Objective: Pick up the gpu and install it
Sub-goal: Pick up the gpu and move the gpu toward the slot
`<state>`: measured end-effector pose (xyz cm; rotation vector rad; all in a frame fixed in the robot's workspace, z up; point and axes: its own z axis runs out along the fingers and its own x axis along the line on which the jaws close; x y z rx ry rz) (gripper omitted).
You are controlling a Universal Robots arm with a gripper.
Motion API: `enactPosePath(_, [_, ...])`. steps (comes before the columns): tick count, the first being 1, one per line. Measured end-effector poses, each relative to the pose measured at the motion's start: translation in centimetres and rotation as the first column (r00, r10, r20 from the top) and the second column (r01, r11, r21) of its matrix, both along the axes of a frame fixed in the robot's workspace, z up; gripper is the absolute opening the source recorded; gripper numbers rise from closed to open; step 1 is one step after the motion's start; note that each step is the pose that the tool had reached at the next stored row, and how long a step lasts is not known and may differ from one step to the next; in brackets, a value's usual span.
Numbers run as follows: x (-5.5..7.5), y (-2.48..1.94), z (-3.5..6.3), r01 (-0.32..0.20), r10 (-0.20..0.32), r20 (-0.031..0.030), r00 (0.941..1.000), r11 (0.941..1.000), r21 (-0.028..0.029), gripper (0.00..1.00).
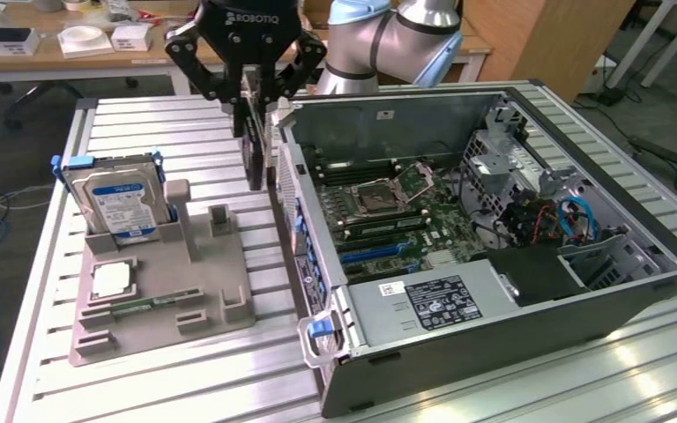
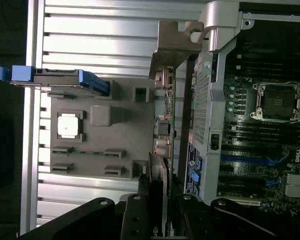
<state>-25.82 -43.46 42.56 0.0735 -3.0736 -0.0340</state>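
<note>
Pinched between both black fingers (image 1: pixel 242 110) of the gripper (image 1: pixel 256 116): the top edge of the gpu (image 1: pixel 255 163), jaws drawn in tight against its two faces. Hangs upright and edge-on in the upper middle of the exterior view, clear of the grey holder tray (image 1: pixel 197 291), above the strip between that tray and the near side wall of the open computer case (image 1: pixel 515 352). Ends low, just beside the case's rim; cannot tell whether touching it. From the wrist camera, runs away from the fingers as a thin green edge, out to the silver bracket (image 2: pixel 176 42) beside a corner of the case. Farther out, at centre left of the exterior view, on the tray: hard drive (image 1: pixel 119 201) standing upright in a blue carrier, square processor chip (image 1: pixel 112 280), memory stick (image 1: pixel 151 304) standing on its long edge. Across the right half, inside the case: motherboard (image 1: pixel 409 231) with processor socket (image 1: pixel 386 189), and power supply (image 1: pixel 427 300) at lower middle. Under everything, slatted metal table (image 1: pixel 174 388); at top centre, pale blue and silver arm (image 1: pixel 391 31).
</note>
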Motion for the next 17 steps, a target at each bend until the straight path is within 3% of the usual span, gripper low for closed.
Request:
enactPosePath(2, [0.6, -0.01, 0.0, 0.0, 0.0, -0.0059, 1.0, 1.0, 0.0001, 0.27])
enactPosePath(6, [4.5, -0.07, 0.0, 0.0, 0.0, -0.0409, 0.9992, 1.0, 0.0, 0.27])
enactPosePath(17, [6.8, -0.15, 0.0, 0.0, 0.0, -0.0613, 0.9981, 1.0, 0.0012, 0.27])
